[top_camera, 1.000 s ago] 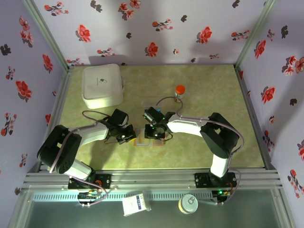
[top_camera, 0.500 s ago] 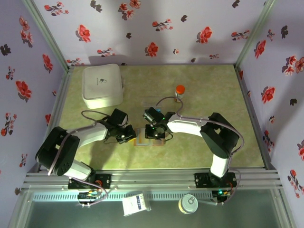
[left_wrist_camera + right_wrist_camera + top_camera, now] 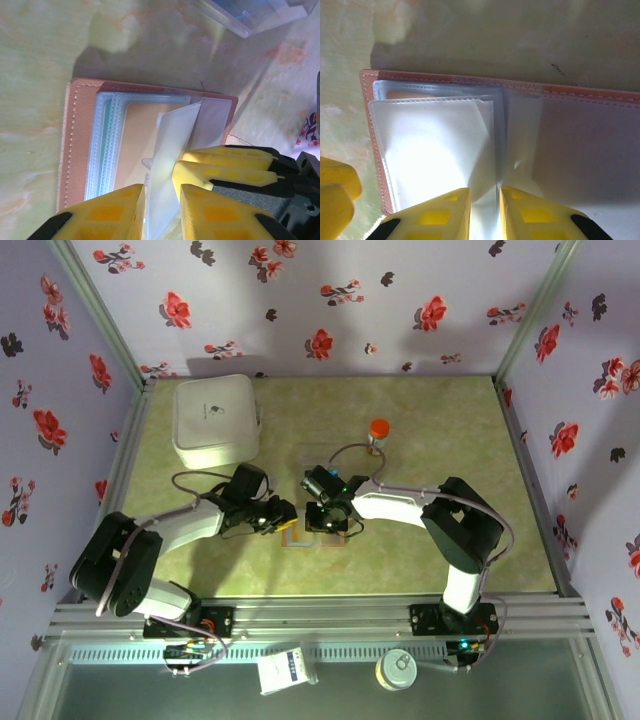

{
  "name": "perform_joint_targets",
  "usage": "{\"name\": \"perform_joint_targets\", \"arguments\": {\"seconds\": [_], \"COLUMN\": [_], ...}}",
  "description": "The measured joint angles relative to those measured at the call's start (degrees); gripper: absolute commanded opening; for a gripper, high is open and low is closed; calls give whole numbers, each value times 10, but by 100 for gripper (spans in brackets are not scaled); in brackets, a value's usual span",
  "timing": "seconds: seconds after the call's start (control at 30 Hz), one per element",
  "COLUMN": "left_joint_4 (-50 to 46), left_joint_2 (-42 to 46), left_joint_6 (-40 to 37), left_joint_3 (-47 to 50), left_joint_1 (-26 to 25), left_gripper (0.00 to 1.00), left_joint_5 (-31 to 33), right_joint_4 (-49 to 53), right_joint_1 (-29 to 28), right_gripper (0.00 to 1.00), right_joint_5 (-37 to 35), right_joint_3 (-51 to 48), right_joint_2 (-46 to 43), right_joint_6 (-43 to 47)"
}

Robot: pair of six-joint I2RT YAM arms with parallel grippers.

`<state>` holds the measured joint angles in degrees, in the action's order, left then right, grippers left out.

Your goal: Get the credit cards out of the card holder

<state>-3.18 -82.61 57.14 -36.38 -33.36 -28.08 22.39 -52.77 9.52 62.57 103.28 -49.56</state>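
Observation:
The brown card holder [image 3: 70,145] lies open on the green table, between my two grippers [image 3: 318,536]. Its clear sleeves are fanned. A yellow-orange credit card [image 3: 137,145] sits inside one sleeve, and a teal edge [image 3: 106,150] shows in the stack beside it. One clear sleeve [image 3: 172,150] stands upright. My left gripper [image 3: 162,217] is slightly open around that sleeve's lower part. The right gripper [image 3: 485,210] is slightly open on the sleeves near the holder's spine [image 3: 500,150], and its yellow fingers [image 3: 225,167] touch the upright sleeve.
A large white box [image 3: 215,420] stands at the back left. An orange-capped bottle [image 3: 378,432] stands behind the right gripper. A clear plastic tray [image 3: 250,15] sits just beyond the holder. Flowered walls close in the table on three sides.
My left gripper has shifted right, over the holder's left edge, and its jaws have parted from shut. The right arm has stayed where it was.

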Motion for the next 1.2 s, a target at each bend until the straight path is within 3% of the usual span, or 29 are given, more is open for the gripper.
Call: {"name": "perform_joint_targets", "arguments": {"seconds": [1.2], "left_joint_4": [62], "left_joint_2": [-56], "left_joint_6": [30], "left_joint_3": [6], "left_joint_1": [-3], "left_gripper": [22], "left_joint_5": [-35], "right_joint_4": [1], "right_joint_1": [0], "right_gripper": [24], "right_joint_5": [-4], "right_joint_3": [0], "right_joint_2": [-8], "right_joint_6": [0]}}
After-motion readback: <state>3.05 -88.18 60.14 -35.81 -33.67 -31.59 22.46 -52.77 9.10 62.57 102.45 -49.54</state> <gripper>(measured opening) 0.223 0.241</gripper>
